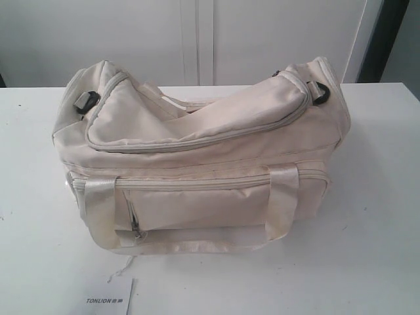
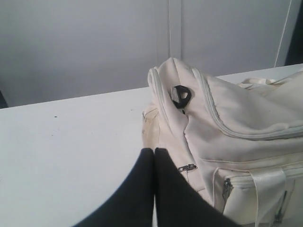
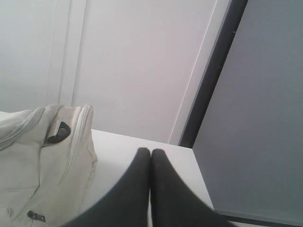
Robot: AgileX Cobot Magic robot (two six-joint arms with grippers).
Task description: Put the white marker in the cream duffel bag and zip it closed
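Exterior view: large cream fabric duffel bag [image 1: 210,164] sits mid white desk [image 1: 380,230], long side to camera. Curved top zipper [image 1: 197,143] reads shut along the run that shows. 2 shiny cream straps [image 1: 283,197] hang down the front, across the front zip pocket [image 1: 197,207]. 1 black end ring [image 1: 86,100] sits at the view's left end and 1 at the right. White card printed "TONLION" [image 1: 111,300] lies on the desk at the near edge, just in front of the bag. Only this view shows the card. No arm shows here.

Left wrist view: left gripper [image 2: 154,150], black jaws pressed together, nothing between them. Tips are up in the air, well clear of the bag. This view alone shows a small metal side zip pull [image 2: 187,167] just beside the jaws in the picture.

Right wrist view: right gripper [image 3: 150,151], jaws also closed and empty, over bare desk. It is apart from the bag's other end. Also here: dark vertical frame [image 3: 213,80] on the pale wall behind.

White marker: hidden in all 3 views, so cannot tell where it is.
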